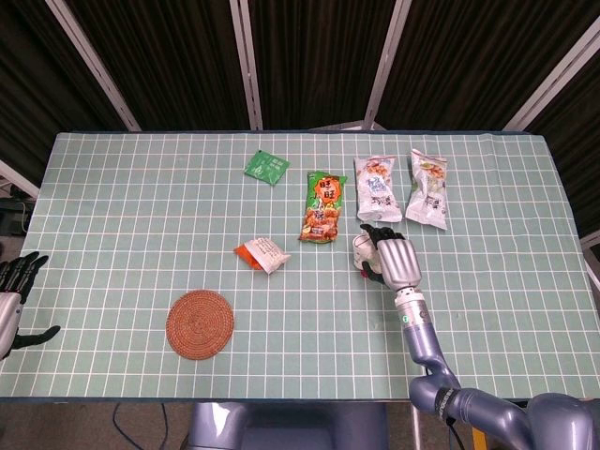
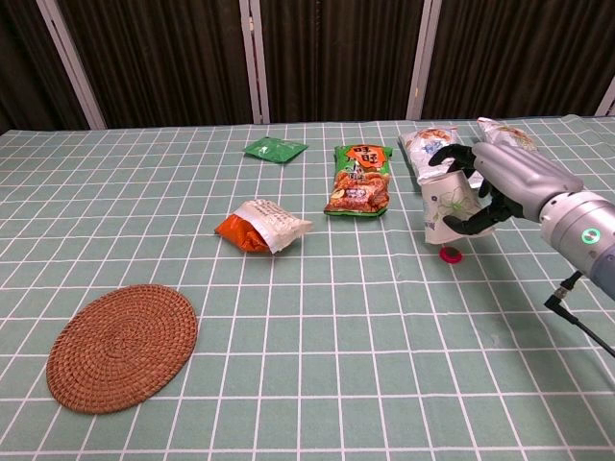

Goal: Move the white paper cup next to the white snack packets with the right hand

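Overhead, the right hand [image 1: 395, 259] wraps its fingers round the white paper cup [image 1: 362, 251], just near of the two white snack packets [image 1: 378, 188]. Far left, the left hand [image 1: 11, 281] seems loosely spread. From the chest, the cup [image 2: 444, 206] hangs tilted above a small red disc [image 2: 449, 254].

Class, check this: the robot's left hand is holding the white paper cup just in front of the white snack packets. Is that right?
Not quite: the right hand holds the white paper cup, as the chest view shows. It is indeed just in front of the white snack packets.
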Robot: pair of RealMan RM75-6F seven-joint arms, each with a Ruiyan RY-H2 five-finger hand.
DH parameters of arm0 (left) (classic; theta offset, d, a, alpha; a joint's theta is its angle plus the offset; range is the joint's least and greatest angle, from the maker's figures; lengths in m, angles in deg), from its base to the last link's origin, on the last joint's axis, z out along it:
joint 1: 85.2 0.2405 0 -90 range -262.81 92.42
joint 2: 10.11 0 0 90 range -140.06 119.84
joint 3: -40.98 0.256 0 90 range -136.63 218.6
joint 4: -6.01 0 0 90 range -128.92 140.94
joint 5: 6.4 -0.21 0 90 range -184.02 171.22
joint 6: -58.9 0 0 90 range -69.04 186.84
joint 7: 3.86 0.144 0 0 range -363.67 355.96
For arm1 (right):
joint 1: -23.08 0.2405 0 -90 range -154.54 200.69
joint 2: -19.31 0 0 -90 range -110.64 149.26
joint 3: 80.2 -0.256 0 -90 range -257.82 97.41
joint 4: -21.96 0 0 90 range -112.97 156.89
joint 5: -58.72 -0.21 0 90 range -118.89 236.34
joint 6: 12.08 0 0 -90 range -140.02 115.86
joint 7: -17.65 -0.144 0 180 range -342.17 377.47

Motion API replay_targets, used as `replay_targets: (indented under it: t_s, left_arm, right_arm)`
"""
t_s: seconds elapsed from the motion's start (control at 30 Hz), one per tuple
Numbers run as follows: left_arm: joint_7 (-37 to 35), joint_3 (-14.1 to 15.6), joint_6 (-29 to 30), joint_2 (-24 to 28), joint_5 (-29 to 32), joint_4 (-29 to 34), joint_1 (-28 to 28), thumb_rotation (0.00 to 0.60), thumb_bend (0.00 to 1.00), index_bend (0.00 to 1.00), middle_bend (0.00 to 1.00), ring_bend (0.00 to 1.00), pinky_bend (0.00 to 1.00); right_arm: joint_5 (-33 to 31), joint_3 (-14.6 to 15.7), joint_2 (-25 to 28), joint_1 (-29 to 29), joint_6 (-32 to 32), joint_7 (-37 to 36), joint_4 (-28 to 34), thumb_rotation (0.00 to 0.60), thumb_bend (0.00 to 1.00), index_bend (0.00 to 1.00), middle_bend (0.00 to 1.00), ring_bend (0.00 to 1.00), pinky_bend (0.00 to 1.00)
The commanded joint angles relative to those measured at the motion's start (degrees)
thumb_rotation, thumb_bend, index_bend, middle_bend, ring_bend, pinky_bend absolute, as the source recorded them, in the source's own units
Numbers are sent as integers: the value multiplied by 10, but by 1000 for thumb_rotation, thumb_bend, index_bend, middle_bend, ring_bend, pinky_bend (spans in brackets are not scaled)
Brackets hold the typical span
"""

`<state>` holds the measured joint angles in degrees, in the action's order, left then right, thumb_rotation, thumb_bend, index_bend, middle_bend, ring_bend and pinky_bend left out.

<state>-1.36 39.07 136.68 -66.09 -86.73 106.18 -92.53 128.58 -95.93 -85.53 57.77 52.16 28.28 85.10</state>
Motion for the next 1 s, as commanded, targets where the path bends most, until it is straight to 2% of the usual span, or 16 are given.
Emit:
replay_targets:
  t_s: [0.03, 0.2, 0.27, 0.43, 0.5, 1.0]
  left_arm:
    - [2, 0, -3, -2, 3, -1, -1, 600, 0, 0, 0, 0, 0]
    - [6, 0, -4, -3, 4, -1, -2, 600, 0, 0, 0, 0, 0]
    - [7, 0, -4, -3, 4, 0, -2, 600, 0, 0, 0, 0, 0]
    - [8, 1, -2, -3, 2, 1, -2, 600, 0, 0, 0, 0, 0]
    - [8, 2, -1, -2, 0, 3, -1, 600, 0, 0, 0, 0, 0]
    - [-1, 3, 6, 3, -7, 6, 2, 600, 0, 0, 0, 0, 0]
  right_arm:
    - [0, 1, -1, 0, -1, -2, 0, 600, 416, 193, 366, 219, 349]
    - [-3, 4, -3, -1, -4, 1, 2, 600, 405, 194, 363, 205, 336]
    - [-1, 7, -3, -2, -3, 0, 5, 600, 395, 192, 333, 181, 326]
    - [-2, 15, 8, -5, -11, 9, 22, 600, 312, 71, 161, 61, 227]
    - [-4, 18, 13, -5, -14, 19, 29, 600, 297, 49, 129, 34, 192]
    - [9, 46, 46, -26, 3, 48, 99, 600, 292, 41, 92, 7, 137]
